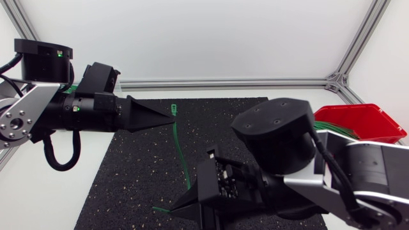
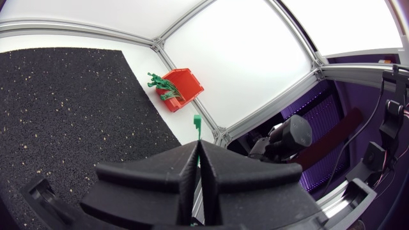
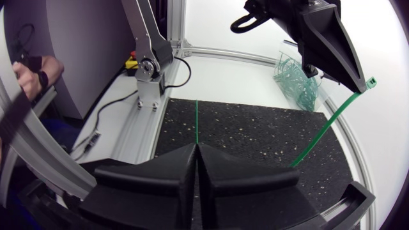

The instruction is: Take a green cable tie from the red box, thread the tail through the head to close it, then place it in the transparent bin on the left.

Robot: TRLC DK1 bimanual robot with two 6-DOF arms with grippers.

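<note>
1. two sets of fingers share one green cable tie (image 1: pixel 179 148), which is stretched between them above the black mat (image 1: pixel 134 172); it is not yet closed into a loop.
2. the left fingers (image 1: pixel 167 119) are closed on the strap just below the head (image 1: pixel 174 110). the head pokes out past their tips, probably so its slot stays open for threading.
3. the right fingers (image 1: pixel 182 201) are pressed together on the other end of the strap. a short length of tail (image 1: pixel 160 207) sticks out beyond them, and in the right wrist view it shows as a thin green line (image 3: pixel 197 121) straight ahead of the tips. leaving that free end out gives something to aim at the slot.
4. head and tail sit well apart, with the strap bowing gently between the two grips. holding both ends looks like a way to keep the floppy tie steady and its ends pointed.
5. the red box (image 1: pixel 364 121) stands at the right of the bench (image 3: pixel 223 80), with more green ties in it. it is away from both arms, so the picking step seems done.
6. the transparent bin (image 3: pixel 295 80) lies behind the left arm, near the mat's far corner. it waits for the closed tie.
7. next, i judge, the tail tip must be brought round to the head's slot, and a small misalignment would make it slide past.
</note>
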